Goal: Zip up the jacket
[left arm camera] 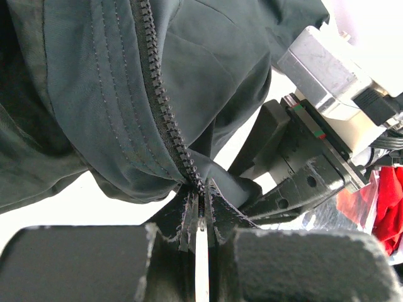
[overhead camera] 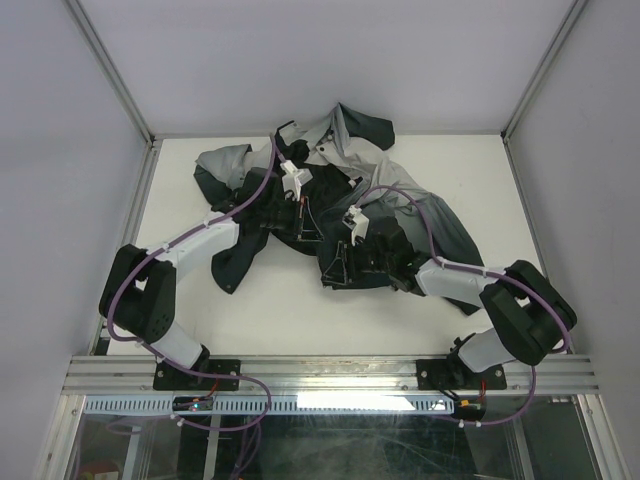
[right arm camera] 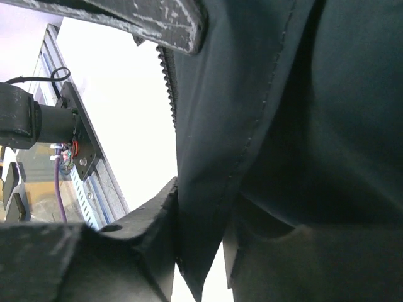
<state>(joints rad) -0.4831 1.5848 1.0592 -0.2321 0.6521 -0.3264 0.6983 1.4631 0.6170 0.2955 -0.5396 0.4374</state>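
The jacket [overhead camera: 340, 190] lies crumpled on the white table [overhead camera: 270, 310], light grey at the back and dark teal-black in front. My left gripper [overhead camera: 305, 215] is over its middle. In the left wrist view the left gripper [left arm camera: 201, 211] is shut on the lower end of the dark zipper line [left arm camera: 157, 88], which runs up and away from the fingers. My right gripper [overhead camera: 340, 260] is just to the right and nearer. In the right wrist view it [right arm camera: 201, 251] is closing on a dark fabric edge of the jacket [right arm camera: 277, 113], next to a row of zipper teeth [right arm camera: 169, 75].
The right gripper's black body [left arm camera: 302, 182] shows close beside the left fingers. A left finger [right arm camera: 157, 19] crosses the top of the right wrist view. The aluminium rail [overhead camera: 320, 375] runs along the near table edge. Walls enclose the table's back and sides.
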